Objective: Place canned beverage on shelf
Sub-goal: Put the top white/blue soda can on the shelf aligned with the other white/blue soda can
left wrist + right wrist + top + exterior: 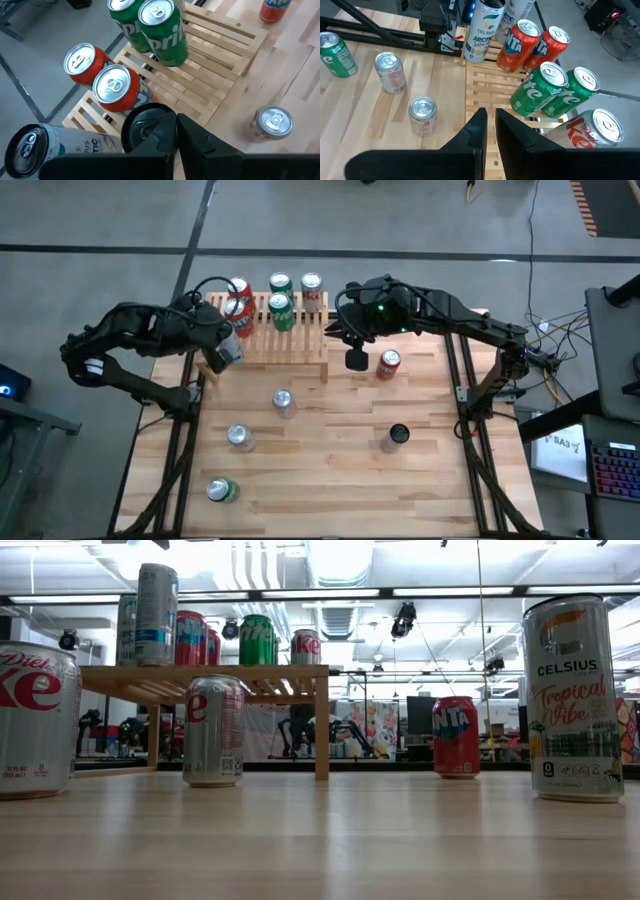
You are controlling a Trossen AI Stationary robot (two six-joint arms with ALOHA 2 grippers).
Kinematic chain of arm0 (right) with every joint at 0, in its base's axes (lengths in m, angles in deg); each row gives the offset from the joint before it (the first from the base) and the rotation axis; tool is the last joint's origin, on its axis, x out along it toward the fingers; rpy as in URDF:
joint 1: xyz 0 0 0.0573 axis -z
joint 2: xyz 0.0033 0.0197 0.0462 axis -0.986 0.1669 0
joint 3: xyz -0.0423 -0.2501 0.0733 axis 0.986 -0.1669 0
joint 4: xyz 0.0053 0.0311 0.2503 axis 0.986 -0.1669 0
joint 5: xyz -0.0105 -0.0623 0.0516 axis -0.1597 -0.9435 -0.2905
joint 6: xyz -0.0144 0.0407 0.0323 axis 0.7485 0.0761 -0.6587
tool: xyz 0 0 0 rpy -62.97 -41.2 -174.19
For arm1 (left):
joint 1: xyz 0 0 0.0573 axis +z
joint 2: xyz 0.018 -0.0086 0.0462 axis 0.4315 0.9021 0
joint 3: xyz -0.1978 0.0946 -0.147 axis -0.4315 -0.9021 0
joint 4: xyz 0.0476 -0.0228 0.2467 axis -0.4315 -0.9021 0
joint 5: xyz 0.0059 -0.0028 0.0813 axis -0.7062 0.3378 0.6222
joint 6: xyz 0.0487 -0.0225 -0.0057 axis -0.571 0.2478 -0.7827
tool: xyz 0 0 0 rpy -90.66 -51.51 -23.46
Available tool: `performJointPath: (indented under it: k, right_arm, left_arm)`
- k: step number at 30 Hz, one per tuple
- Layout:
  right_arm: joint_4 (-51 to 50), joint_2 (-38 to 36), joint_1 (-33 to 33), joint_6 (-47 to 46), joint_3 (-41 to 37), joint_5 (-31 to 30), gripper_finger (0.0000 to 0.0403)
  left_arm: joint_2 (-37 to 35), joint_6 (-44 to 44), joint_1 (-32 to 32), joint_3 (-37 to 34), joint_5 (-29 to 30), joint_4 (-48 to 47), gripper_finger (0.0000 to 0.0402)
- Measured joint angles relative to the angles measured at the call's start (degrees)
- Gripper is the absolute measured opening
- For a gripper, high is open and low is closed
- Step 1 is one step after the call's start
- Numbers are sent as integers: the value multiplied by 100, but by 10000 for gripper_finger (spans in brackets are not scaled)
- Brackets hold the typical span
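Seven cans (282,311) upright on shelf (290,345).

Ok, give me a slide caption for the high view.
Both grippers shut over the shelf, which holds several cans; five cans wait on the table.

Bright ceiling lights (330,592) shine from above. The wooden table (320,840) looks a bit blurry up close. Shadows are soft.

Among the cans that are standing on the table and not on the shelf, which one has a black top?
The tall Celsius can, standing alone toward the table's right side. Its top looks black from above; the other cans on the table show silver tops.
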Motion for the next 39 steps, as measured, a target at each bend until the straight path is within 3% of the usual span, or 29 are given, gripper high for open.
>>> performJointPath:
  k: [39]
  right_arm:
    - [-127,0,-2,-57,-68,0,27]
  left_arm:
    - [-322,-266,-2,-757,210,16,0]
